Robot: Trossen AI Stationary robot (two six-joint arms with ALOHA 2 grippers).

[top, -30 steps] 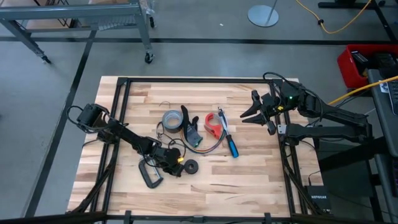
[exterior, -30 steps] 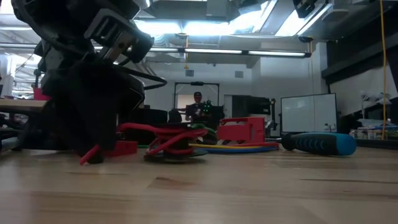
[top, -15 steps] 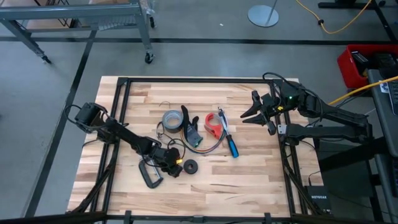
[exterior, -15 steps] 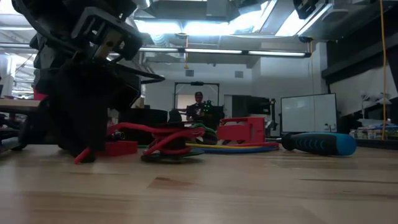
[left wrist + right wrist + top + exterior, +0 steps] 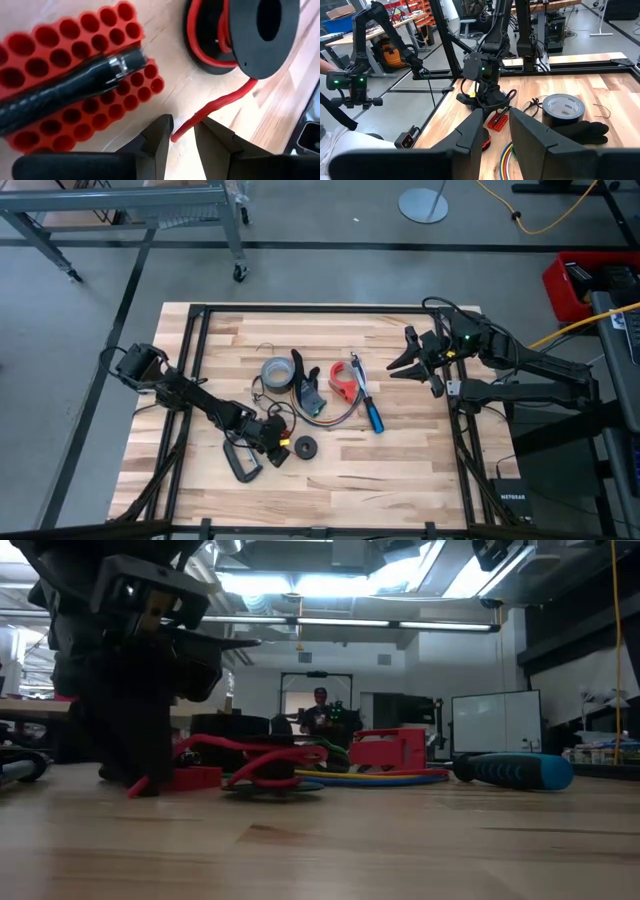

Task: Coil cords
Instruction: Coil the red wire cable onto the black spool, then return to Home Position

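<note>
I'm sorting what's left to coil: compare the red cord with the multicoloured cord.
The red cord is partly wound on a black spool; the multicoloured cord lies loose on the table. The red cord's free end sits between the left gripper's open fingers; the multicoloured cord lies by the black glove, no gripper near. Both are thin and rest on the table.

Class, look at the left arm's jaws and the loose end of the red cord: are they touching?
Cannot tell. In the left wrist view the red cord end sits between the left gripper jaws, with no plain gap or contact showing; the low view hides it.
</note>
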